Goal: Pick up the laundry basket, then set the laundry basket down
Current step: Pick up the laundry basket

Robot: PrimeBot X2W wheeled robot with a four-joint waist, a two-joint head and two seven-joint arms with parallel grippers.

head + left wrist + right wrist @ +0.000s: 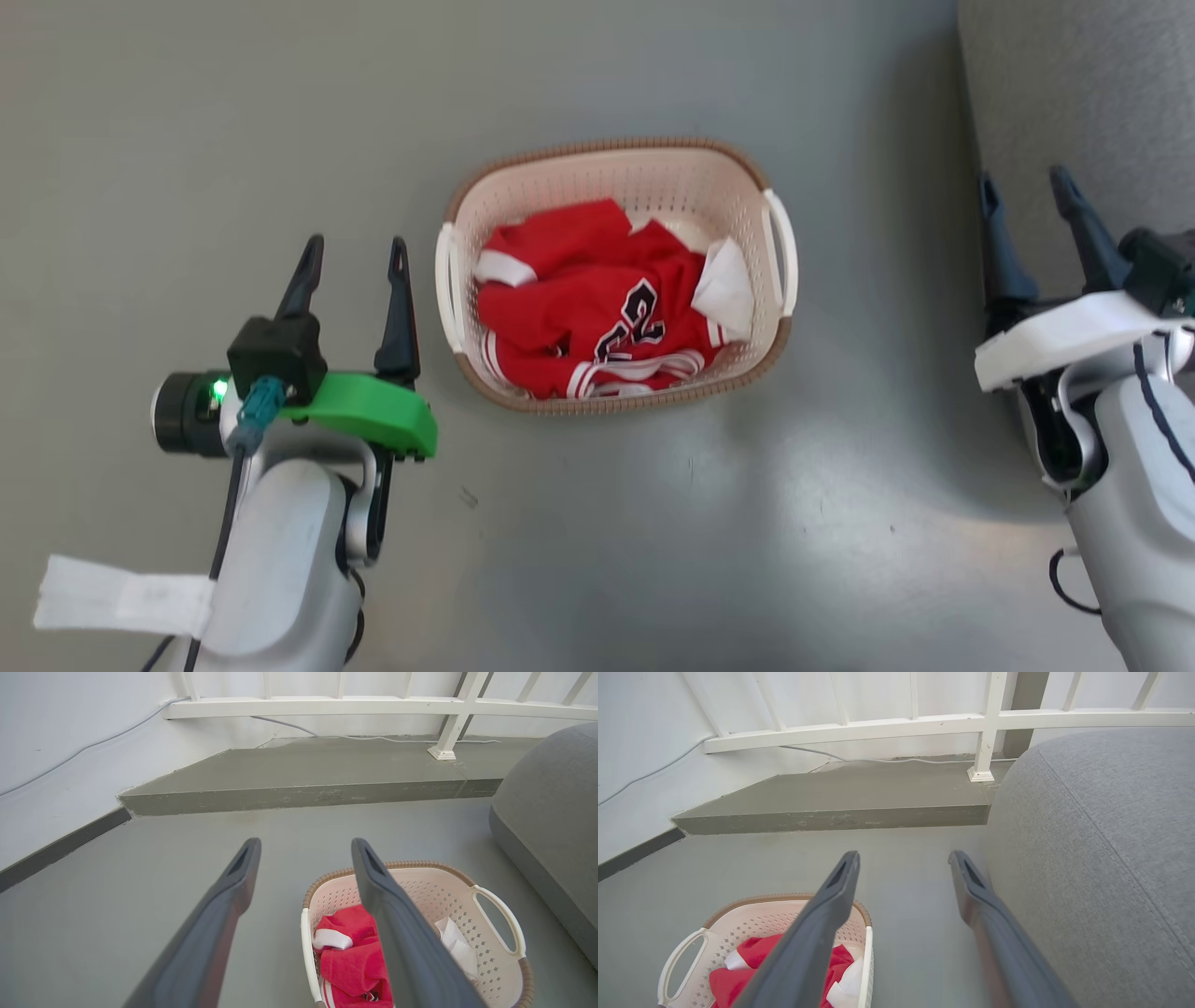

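**Figure. Approach to a two-handed lift, seen from the head and both wrists.**

The grey floor (653,541) carries the laundry basket (616,147), which stands upright between the two arms. A grey upholstered piece (1074,84) lies to the robot's right. A crumpled red jersey (579,308) fills most of the basket.

The left end effector (358,245) is released and empty, just beside the left handle (446,289). The right end effector (1022,179) is likewise released and empty. It is well apart from the right handle (784,252) and close to the upholstery.

We judge three risks, all following from this asymmetry:
- If the nearer arm makes contact first, the light basket may slide or turn on the smooth floor.
- If only one handle is taken, the basket should tip and the jersey could spill.
- The right arm may brush the upholstery as it swings inward (the handles are thin loops, so a finger could also miss the slot).

Several things cannot be made out:
- The upholstered piece is cut off by the frame in every view, so we cannot name it.
- The basket's bottom lies under the jersey, and whatever is beneath the cloth is hidden.
- In the left wrist view, a finger crosses the basket.
- In the right wrist view, the lower edge cuts the basket off.
- The jersey's printed number is folded and only partly legible.
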